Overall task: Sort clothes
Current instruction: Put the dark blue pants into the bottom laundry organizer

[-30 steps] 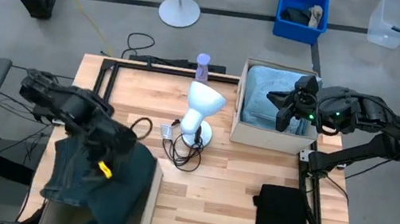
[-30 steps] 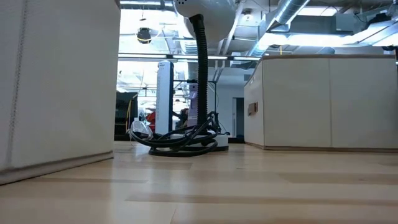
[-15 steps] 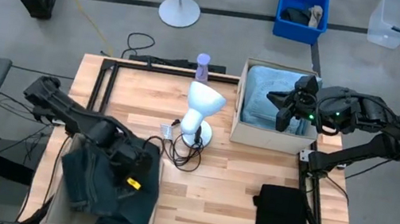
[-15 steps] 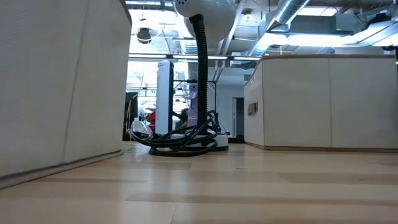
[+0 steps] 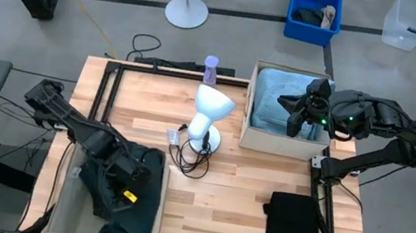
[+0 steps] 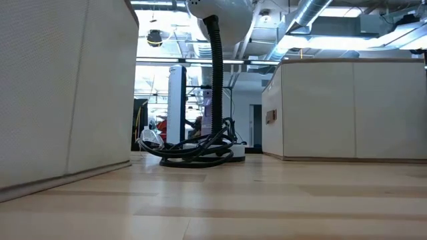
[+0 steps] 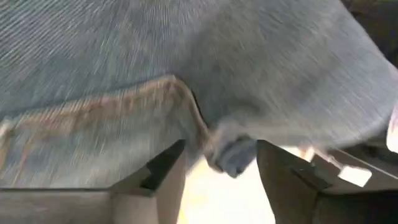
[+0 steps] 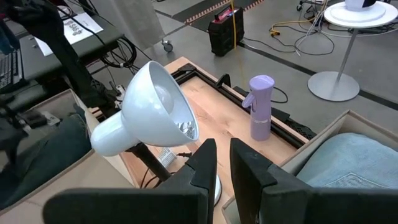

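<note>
Left claw (image 5: 126,196) in box (image 5: 64,207) over jeans (image 7: 186,68), light-blue jeans (image 5: 274,94) boxed

1. A white desk lamp (image 5: 211,110) stands mid-table before me, black cable (image 5: 187,157) coiled at its base.
2. A lilac spray bottle (image 5: 210,69) stands at the far edge.
3. Beige fabric boxes sit near-left (image 5: 63,194) and far-right (image 5: 248,106).

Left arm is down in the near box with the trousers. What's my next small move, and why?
Probably lift the left end effector straight up. Its fingers stand apart, the dark green trousers lie in the beige box, and the black garment lies unsorted on the table.
</note>
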Robot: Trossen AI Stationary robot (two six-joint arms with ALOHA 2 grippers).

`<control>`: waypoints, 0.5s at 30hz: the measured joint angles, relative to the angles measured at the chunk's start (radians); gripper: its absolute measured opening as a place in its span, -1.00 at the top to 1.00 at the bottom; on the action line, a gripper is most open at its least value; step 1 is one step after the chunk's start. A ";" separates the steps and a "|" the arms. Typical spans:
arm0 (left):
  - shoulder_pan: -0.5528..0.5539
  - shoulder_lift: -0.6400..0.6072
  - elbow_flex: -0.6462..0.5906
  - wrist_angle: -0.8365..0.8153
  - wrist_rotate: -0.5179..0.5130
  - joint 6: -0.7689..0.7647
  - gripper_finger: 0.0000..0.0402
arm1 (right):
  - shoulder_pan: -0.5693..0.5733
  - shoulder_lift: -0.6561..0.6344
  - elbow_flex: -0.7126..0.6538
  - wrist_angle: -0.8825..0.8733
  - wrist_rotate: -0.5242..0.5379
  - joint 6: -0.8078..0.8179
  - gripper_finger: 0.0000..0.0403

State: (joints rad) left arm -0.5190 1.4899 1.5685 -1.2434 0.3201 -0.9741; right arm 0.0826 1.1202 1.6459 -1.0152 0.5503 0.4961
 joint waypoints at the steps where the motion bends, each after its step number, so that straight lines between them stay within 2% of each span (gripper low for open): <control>1: 0.000 -0.003 0.029 -0.027 0.002 -0.004 0.02 | 0.000 0.000 0.000 0.000 0.000 0.000 0.69; 4: 0.000 -0.014 0.124 -0.081 -0.018 -0.015 -0.02 | 0.000 0.000 0.000 0.000 0.000 0.000 0.69; 7: -0.010 -0.021 0.192 -0.107 -0.168 -0.018 -0.03 | 0.000 0.000 0.000 0.001 0.000 0.000 0.69; 9: -0.015 -0.019 0.192 -0.113 -0.255 -0.014 0.00 | 0.000 0.000 0.000 0.003 0.000 0.001 0.69; 15: -0.016 0.026 0.072 -0.098 -0.360 0.012 0.21 | 0.000 0.000 0.000 0.008 0.000 0.001 0.69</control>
State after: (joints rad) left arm -0.5353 1.5157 1.6402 -1.3412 -0.0403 -0.9622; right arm 0.0826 1.1202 1.6459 -1.0073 0.5499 0.4969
